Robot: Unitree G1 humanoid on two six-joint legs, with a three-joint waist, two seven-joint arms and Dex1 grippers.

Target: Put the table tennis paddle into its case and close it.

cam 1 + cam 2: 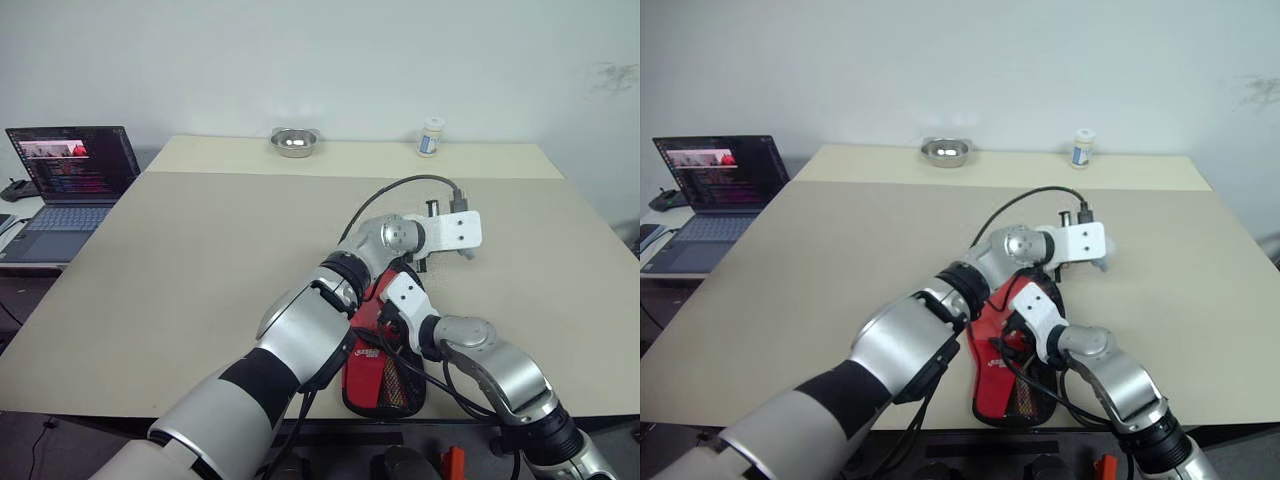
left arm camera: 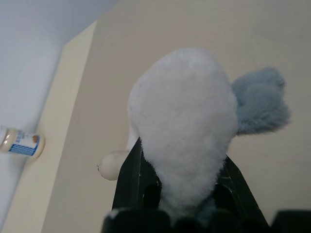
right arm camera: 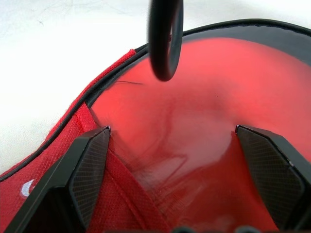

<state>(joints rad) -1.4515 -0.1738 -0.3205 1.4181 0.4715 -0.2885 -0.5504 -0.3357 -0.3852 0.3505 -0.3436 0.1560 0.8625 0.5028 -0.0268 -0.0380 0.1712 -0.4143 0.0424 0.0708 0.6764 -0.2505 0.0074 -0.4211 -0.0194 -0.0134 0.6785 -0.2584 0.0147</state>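
A red case (image 1: 378,372) with black mesh and black edging lies at the table's (image 1: 200,270) front edge, partly under both arms. My right gripper (image 3: 172,132) stands open right over it, fingers spread above red fabric and a glossy red surface with a black rim. I cannot tell whether that surface is the table tennis paddle's face or a panel of the case. My left gripper (image 2: 182,155) reaches across above the right arm and is shut on a white and grey plush toy (image 2: 182,111), held over bare table just beyond the case.
A metal bowl (image 1: 294,142) and a small white bottle (image 1: 431,137) stand at the table's far edge. An open laptop (image 1: 70,180) sits on a side desk at the left. A black cable (image 3: 165,39) loops over the case.
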